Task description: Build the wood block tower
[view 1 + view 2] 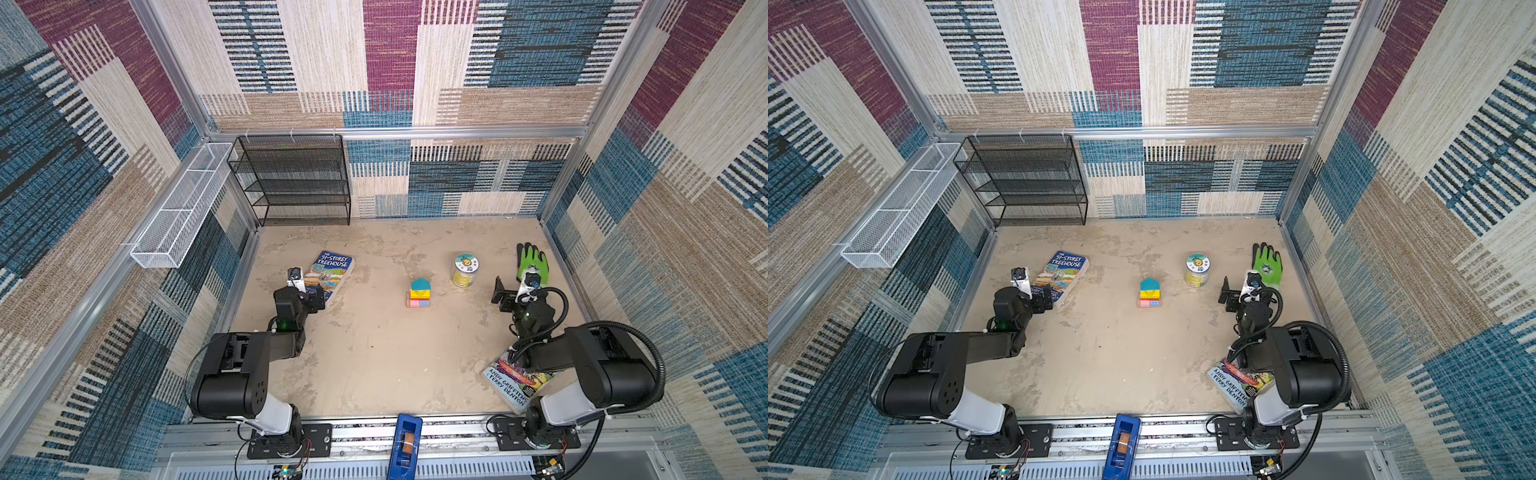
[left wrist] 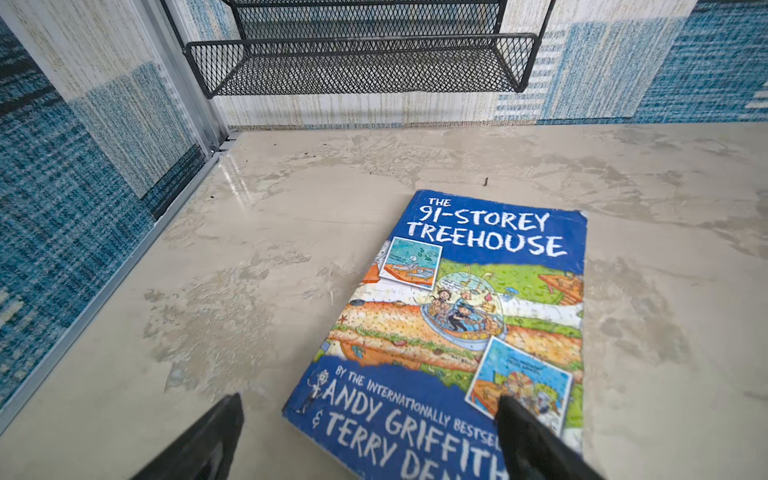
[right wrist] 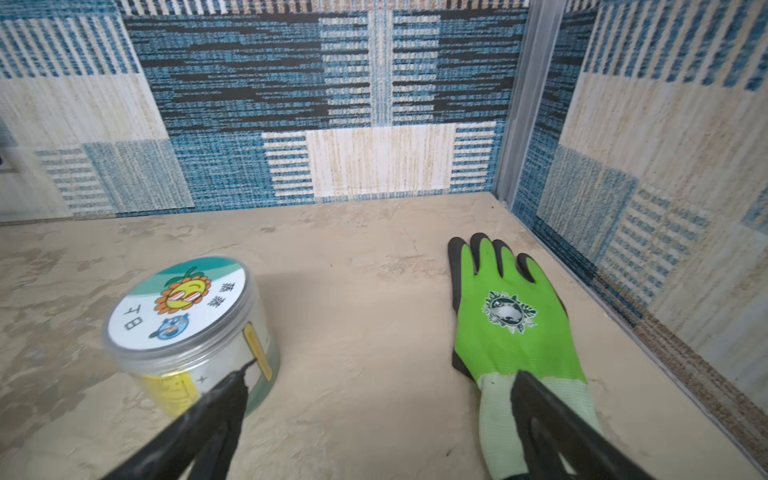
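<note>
The tower (image 1: pixel 418 293) (image 1: pixel 1150 293) stands in the middle of the table in both top views. Its wood blocks are stacked with pink and light blue (image 1: pixel 417 303) at the bottom, yellow and red above, and a teal house-shaped piece (image 1: pixel 420 284) on top. Neither wrist view shows it. My left gripper (image 1: pixel 308 291) (image 2: pixel 370 401) is open, far left of the tower, over the near end of a blue paperback (image 2: pixel 465 316). My right gripper (image 1: pixel 513 291) (image 3: pixel 384 370) is open to the tower's right, well above the table between a jar and a glove, holding nothing.
A yellow jar with a printed lid (image 1: pixel 465 270) (image 3: pixel 187 324) stands just right of the tower. A green glove (image 1: pixel 531 259) (image 3: pixel 511 316) lies by the right wall. A second paperback (image 1: pixel 515 380) lies under the right arm. A black mesh rack (image 1: pixel 295 178) and a white wire basket (image 1: pixel 178 208) are at the back left.
</note>
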You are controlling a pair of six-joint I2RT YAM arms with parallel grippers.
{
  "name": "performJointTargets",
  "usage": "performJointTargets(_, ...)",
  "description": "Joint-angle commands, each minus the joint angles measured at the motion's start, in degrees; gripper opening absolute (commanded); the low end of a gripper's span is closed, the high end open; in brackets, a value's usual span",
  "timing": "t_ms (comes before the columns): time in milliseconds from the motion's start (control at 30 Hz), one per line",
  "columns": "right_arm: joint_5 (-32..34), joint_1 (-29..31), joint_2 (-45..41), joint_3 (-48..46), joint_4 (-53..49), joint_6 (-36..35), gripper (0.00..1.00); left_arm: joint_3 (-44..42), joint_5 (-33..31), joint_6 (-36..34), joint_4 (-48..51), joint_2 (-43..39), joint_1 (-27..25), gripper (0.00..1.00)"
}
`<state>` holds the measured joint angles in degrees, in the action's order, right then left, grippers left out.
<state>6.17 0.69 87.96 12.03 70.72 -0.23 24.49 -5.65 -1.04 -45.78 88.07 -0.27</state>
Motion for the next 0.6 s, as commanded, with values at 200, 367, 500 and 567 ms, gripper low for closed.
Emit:
performJointTargets(200, -1.3, -0.1, 0.1, 0.0, 3.1, -0.2, 1.00, 0.1, 0.8, 0.0, -0.6, 0.1, 0.1, 0.99)
performJointTargets(367, -1.3, -0.1, -0.1, -0.3, 3.4, -0.2, 1.00, 0.2, 0.7, 0.0, -0.6, 0.1, 0.1, 0.99)
performJointTargets(500, -1.3, -0.1, -0.1, -0.3, 3.4, -0.2, 1.00, 0.1, 0.8, 0.0, -0.6, 0.0, 0.1, 0.99)
performJointTargets(567, -1.3, -0.1, 0.0, -0.3, 3.4, -0.3, 1.00, 0.1, 0.8, 0.0, -0.5, 0.1, 0.1, 0.99)
